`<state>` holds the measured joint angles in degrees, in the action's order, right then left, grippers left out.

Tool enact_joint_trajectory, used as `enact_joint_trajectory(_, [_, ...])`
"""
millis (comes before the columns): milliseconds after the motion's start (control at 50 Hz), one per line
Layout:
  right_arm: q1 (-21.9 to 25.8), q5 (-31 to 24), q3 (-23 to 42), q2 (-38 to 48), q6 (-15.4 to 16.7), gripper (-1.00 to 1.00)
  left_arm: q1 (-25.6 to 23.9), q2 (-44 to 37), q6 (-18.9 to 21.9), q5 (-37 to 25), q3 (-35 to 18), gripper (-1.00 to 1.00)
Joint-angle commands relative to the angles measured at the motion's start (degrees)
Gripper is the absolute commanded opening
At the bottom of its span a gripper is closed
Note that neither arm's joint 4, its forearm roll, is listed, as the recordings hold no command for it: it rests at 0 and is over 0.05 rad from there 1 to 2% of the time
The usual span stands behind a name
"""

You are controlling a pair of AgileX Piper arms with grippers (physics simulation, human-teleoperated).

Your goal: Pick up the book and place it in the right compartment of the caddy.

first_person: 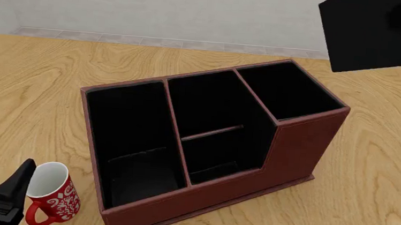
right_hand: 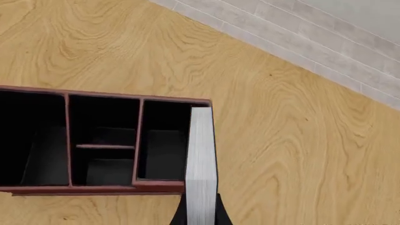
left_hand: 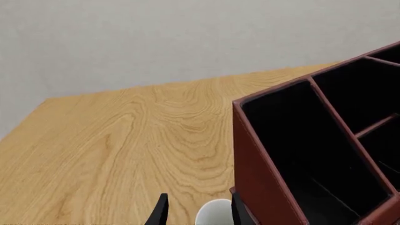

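Fig.: My right gripper [right_hand: 200,213] is clamped on the book [first_person: 368,34], held aloft nr far-right worktop edge, above the caddy [first_person: 298,147]. Next: centre over right compartment [first_person: 288,92], lower vertically. Left gripper [left_hand: 198,212] fingers apart, idle nr mug [first_person: 50,195].

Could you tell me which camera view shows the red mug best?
The front view: the red mug stands whole beside the caddy. The left wrist view catches only its white rim; the right wrist view misses it.
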<state>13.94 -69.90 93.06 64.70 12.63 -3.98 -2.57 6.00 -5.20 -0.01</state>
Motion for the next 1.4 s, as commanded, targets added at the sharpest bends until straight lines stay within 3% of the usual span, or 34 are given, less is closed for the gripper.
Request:
enact_joint_trajectory(20, [-0.8, 0.0, -1.3, 2.5, 1.6, -1.0, 0.2, 0.8, -0.2, -1.1, 0.0, 1.0])
enact_joint_trajectory(1400, [4.2, 0.0, -1.6, 12.2, 6.3, -1.0, 0.9, 2.5, -0.2, -4.7, 0.0, 1.0])
